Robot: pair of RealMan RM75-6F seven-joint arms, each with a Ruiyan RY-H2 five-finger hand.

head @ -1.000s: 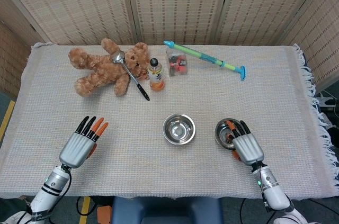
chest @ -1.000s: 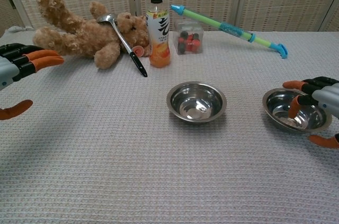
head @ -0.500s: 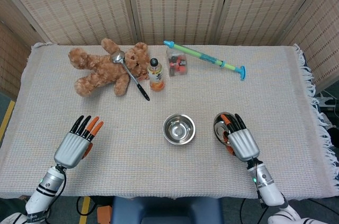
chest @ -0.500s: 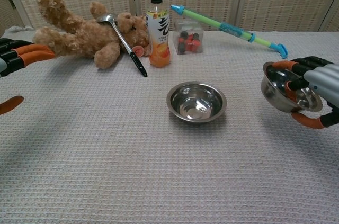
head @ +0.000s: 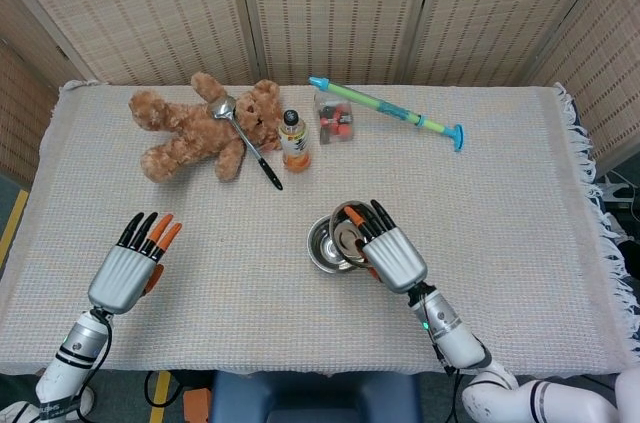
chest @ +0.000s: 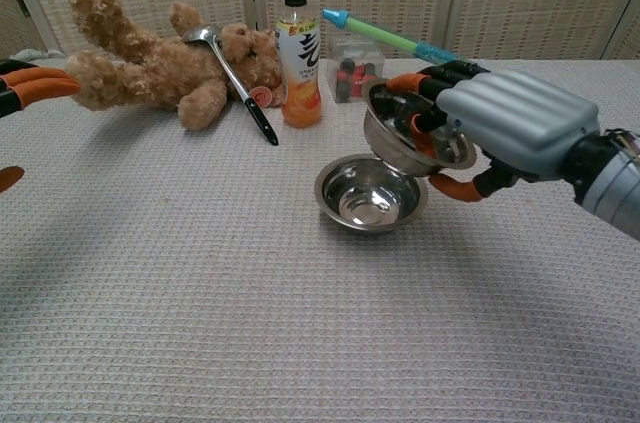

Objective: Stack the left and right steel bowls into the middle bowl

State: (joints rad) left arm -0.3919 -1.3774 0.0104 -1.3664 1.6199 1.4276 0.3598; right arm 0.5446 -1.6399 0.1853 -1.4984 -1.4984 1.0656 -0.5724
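Note:
My right hand (chest: 505, 128) (head: 390, 251) holds a steel bowl (chest: 410, 133) (head: 350, 233) tilted in the air, just above the right rim of the middle steel bowl (chest: 365, 195) (head: 325, 243), which rests on the cloth. Fingers hook inside the held bowl and the thumb is under it. My left hand (head: 128, 268) hovers at the table's left front with fingers spread and nothing in it; in the chest view only its orange fingertips (chest: 35, 86) show at the left edge. No third bowl is visible.
At the back lie a teddy bear (head: 200, 128) with a ladle (head: 245, 143) across it, an orange drink bottle (head: 293, 140), a small clear box (head: 334, 118) and a green-blue water syringe (head: 390, 113). A woven cloth (head: 520, 203) covers the table.
My right hand lifted the right bowl off the cloth and carried it leftward to above the middle bowl. The left hand drew back slightly to the left.

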